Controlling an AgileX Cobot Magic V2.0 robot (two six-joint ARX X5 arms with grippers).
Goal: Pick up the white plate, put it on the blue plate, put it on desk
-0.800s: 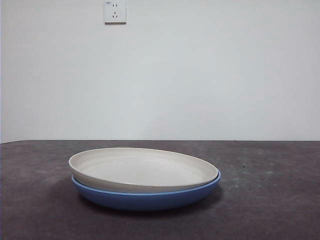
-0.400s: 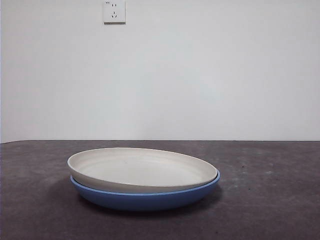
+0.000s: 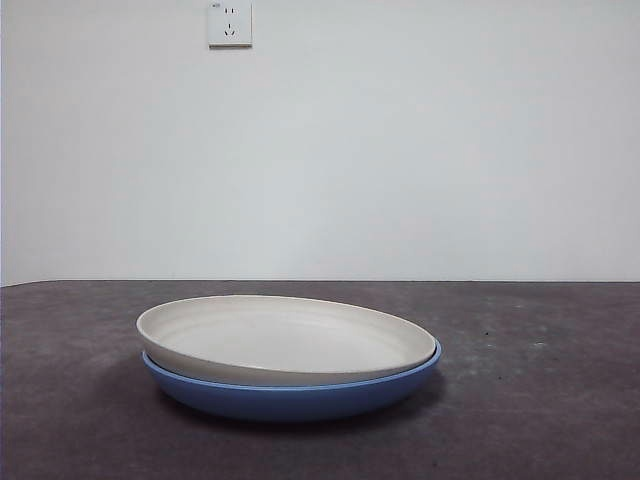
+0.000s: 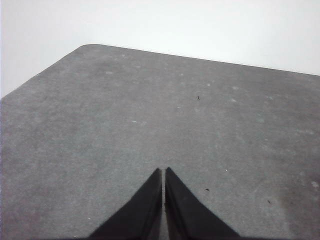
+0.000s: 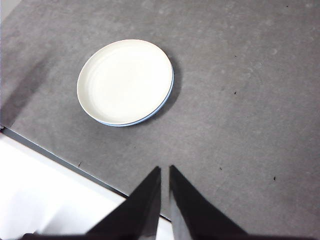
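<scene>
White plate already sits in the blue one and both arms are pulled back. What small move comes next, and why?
Probably the right claw should descend toward the white plate and open. That plate rests nested in the blue plate, not on the desk, and the front and right wrist views show the plates. Both claws are shut and empty.

A plain matte white wall fills the background, evenly lit. At about eleven o'clock on it sits a square white plastic power socket.
</scene>
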